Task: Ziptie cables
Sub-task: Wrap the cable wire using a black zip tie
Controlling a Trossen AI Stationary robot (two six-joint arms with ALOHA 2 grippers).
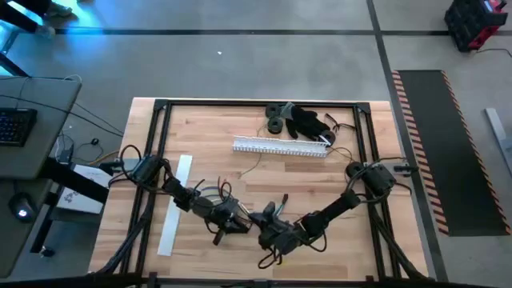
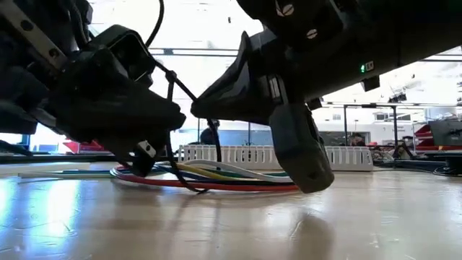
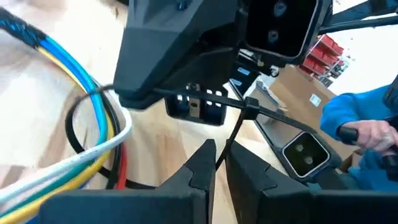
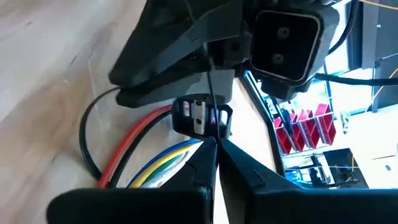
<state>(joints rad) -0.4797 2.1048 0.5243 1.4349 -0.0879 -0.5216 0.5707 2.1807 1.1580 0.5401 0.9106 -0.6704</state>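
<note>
The cables (image 1: pixel 210 194), red, blue, yellow, green and white, lie on the wooden table near its front middle; they also show in the low view (image 2: pixel 216 177). A thin black zip tie (image 3: pixel 81 118) loops around them. My left gripper (image 1: pixel 238 222) and my right gripper (image 1: pixel 261 218) meet tip to tip just right of the bundle. Each is shut on the tie's strap. The left fingers (image 3: pixel 199 168) show in the left wrist view, the right fingers (image 4: pixel 233 162) in the right wrist view. My left gripper pinches the zip tie's thin strap (image 3: pixel 229 140) between its two fingertips. The strap runs from the fingers up to a small head (image 3: pixel 252 104), clear of the table. My right gripper pinches the strap (image 4: pixel 211 127) at its fingertips. From there the strap runs straight and taut toward the other gripper.
The long white slotted duct (image 1: pixel 280 146) lies across the far middle, with black round parts (image 1: pixel 280 116) behind it. A white strip (image 1: pixel 176 204) lies at the left. A dark frame (image 1: pixel 160 108) borders the table. A person's blue sleeve (image 3: pixel 360 112) shows beyond the table.
</note>
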